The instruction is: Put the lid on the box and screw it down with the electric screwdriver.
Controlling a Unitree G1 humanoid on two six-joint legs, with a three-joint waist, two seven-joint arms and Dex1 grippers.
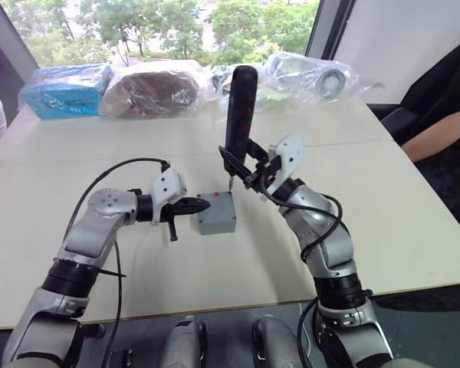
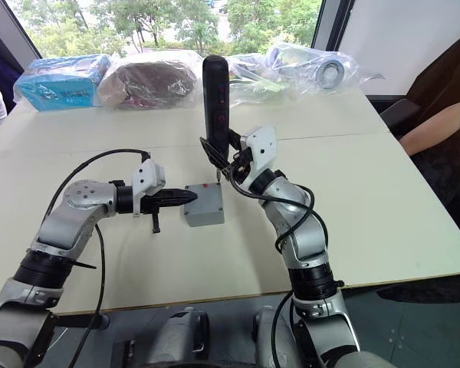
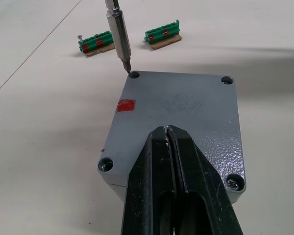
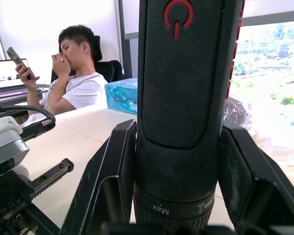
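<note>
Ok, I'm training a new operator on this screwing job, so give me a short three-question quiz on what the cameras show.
1. True or false: the lid is already on the box.
2. Which gripper holds the screwdriver? A) left B) right C) neither
3. Fill in: the screwdriver's bit is at the lid's ____ screw hole, counting from the left gripper.

Key:
1. True; the lid covers the box, corner holes showing.
2. B; the right gripper clamps the upright screwdriver, while the left gripper's closed fingers rest on the lid.
3. Far left corner, near the red mark.
</note>
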